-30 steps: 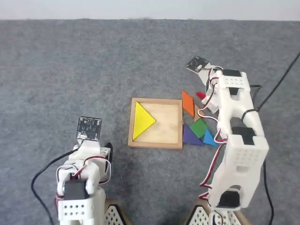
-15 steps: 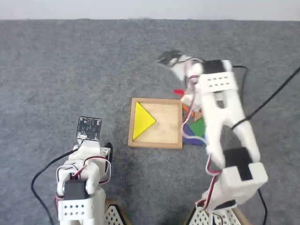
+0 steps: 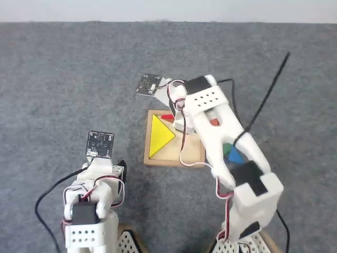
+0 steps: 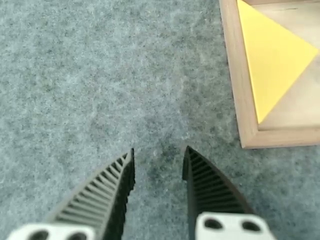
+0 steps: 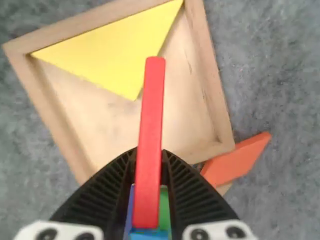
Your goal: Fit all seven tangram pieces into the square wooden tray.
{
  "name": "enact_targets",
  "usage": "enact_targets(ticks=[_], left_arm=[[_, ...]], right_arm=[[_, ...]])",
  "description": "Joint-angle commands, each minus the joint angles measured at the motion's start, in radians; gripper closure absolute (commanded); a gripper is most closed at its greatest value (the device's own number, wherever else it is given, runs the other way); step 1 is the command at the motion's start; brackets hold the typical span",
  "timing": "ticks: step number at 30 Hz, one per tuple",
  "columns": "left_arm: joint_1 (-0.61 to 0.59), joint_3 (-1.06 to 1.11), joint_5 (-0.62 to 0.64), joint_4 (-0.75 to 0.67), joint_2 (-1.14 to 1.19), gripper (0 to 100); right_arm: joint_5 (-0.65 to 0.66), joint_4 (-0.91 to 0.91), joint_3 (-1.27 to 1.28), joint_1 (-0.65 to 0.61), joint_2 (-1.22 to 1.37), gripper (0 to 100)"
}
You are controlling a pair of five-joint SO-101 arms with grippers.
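From above, the right arm stretches from its base across the grey, carpet-like worktop. It slants over the square wooden tray, with its wrist bent down above the tray's far edge. A flat red tangram piece shows as a sliver there, just beside the far corner of the large yellow triangle, which lies flat in the tray's left half. A green piece and a blue piece lie on the worktop right of the tray, partly under the arm. The left arm sits folded near its base, well apart from the tray, with its dark fingers pointing toward the tray's near left corner.

At the left wrist, the left arm's fingers stand apart with bare worktop between them. The tray's rim and the yellow triangle lie just ahead to one side.

At the right wrist, the right arm's fingers are clamped on the red piece, which is held on edge above the tray's bare floor. Its free end reaches the yellow triangle's point. An orange piece lies touching the outside of the tray's rim.
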Motion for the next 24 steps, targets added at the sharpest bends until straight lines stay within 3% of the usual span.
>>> enact_targets(ticks=[1,17,24], left_arm=[[0.002,-0.008,-0.006,0.009,-0.028,85],[0.002,-0.008,-0.006,0.009,-0.028,85],[0.002,-0.008,-0.006,0.009,-0.028,85]], right_arm=[[-0.012,-0.093,-0.011,-0.008,0.051,99.1],[0.023,-0.274,-0.006,0.061,0.096,98.8],[0.075,-0.225,-0.003,0.025,0.105,84.9]])
